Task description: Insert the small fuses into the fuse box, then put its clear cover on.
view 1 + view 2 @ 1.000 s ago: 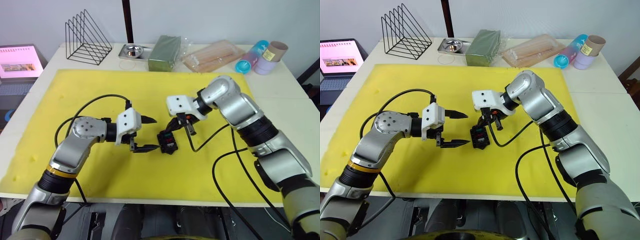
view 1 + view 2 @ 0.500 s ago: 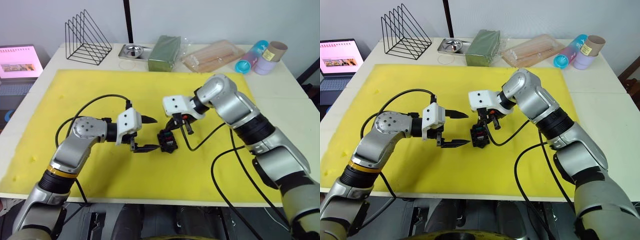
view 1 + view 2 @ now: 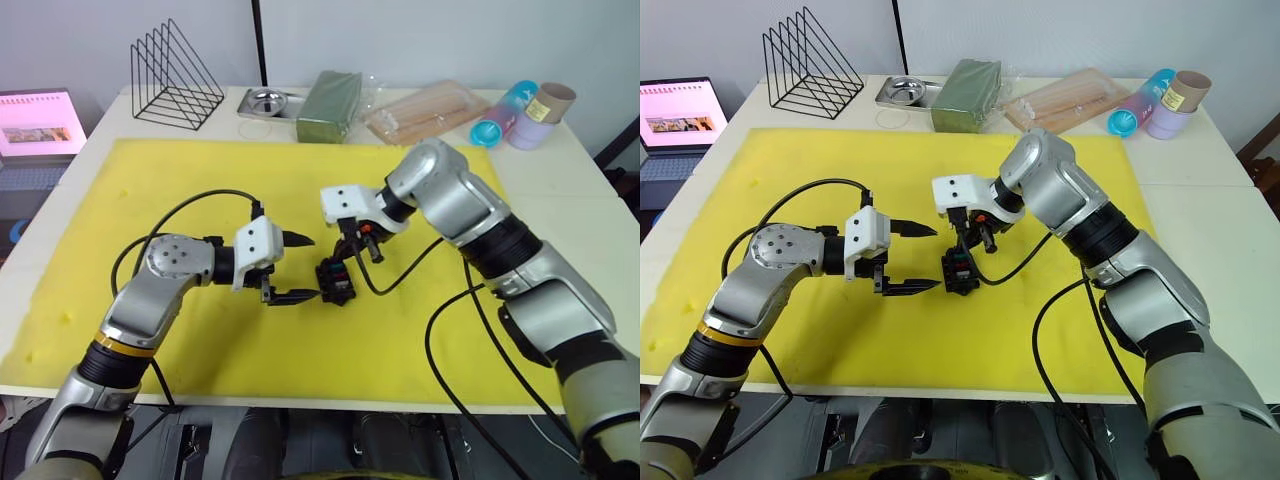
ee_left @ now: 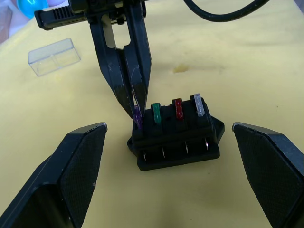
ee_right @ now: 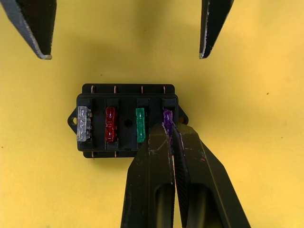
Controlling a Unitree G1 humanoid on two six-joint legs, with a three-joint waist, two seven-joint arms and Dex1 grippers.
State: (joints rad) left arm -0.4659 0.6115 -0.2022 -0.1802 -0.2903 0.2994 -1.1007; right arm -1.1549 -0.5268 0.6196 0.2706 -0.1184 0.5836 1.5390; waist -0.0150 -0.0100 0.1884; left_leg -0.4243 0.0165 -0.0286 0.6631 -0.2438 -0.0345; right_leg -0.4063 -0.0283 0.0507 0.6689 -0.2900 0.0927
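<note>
With the small black plastic fuse box (image 5: pixel 127 118) on the yellow foam mat (image 3: pixel 150 180), the right gripper (image 5: pixel 168 129), pinched on the tiny purple blade fuse (image 5: pixel 167 116), should press straight down, while the left gripper (image 3: pixel 298 267) waits spread wide beside it.

left gripper (image 3: pixel 297 268): fingers spread wide, level | right gripper (image 5: pixel 169 129): fingers pinched together (tips pointing down)
</note>
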